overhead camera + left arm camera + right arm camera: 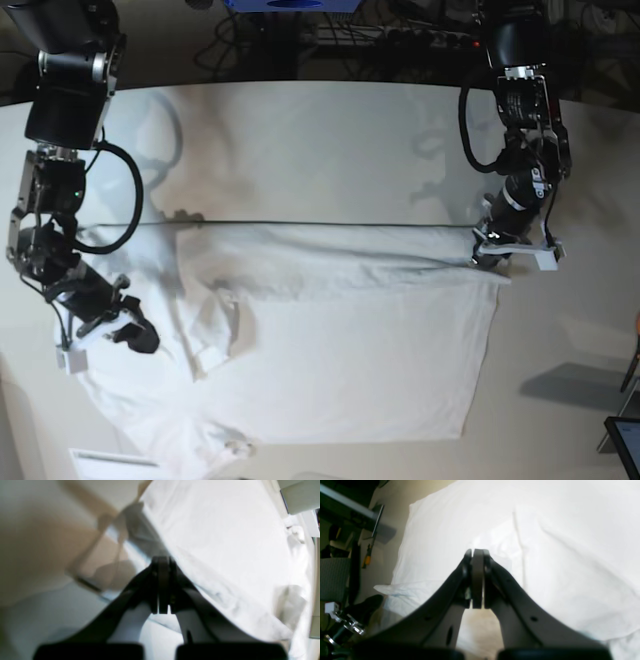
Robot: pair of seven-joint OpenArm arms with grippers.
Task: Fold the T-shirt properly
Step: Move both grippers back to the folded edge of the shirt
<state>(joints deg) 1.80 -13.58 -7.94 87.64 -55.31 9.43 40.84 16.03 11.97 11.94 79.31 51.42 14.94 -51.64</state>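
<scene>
In the left wrist view we're looking down the left gripper [161,561], jaws pressed fully together, sitting right at the edge of the T-shirt [225,542]; the shot's too blurry for us to tell whether any cloth is pinched between them. The shirt fills the right half of the frame, with the tabletop [37,555] on the left. In the right wrist view the right gripper [477,552] is clamped tight too, tips over white fabric, and again we can't tell if it's actually got hold of anything; the T-shirt [557,555] takes up most of the upper right. From the base view the T-shirt [350,350] lies spread across the lower middle of the table [300,140], left gripper [490,255] at its upper right corner, right gripper [140,340] at its left edge.
</scene>
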